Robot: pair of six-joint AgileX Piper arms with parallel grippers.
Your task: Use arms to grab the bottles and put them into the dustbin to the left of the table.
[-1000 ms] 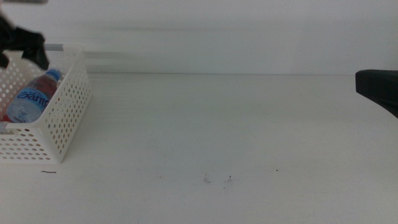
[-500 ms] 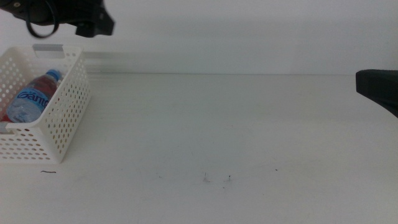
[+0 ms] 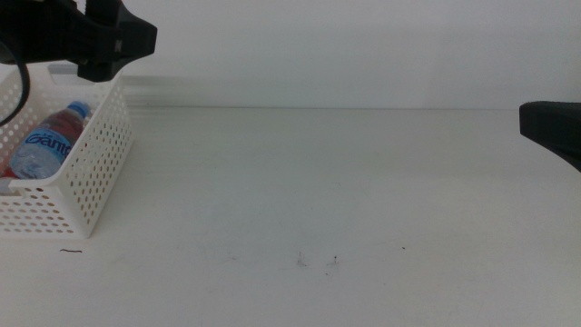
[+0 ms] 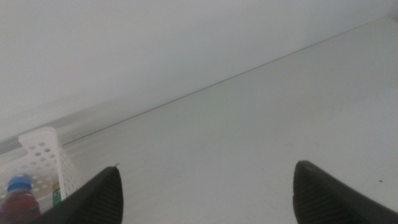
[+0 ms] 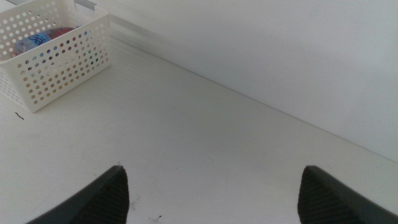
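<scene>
**Clearing the arm away from the filled dustbin**

Spreading wide below both grippers, the table (image 3: 345,191) carries no bottles. The dustbin (image 3: 86,173) sits just under the left gripper (image 4: 205,186), whose jaws stand apart and empty; the water bottle (image 3: 44,145) lies inside. Lift clear of the dustbin's rim before swinging away over the table. The right gripper (image 5: 211,190) waits well apart, jaws spread, empty.

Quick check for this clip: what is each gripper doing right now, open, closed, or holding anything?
Left gripper: open, holding nothing, raised above the dustbin.
Right gripper: open, holding nothing, waiting at the table's right edge.
</scene>
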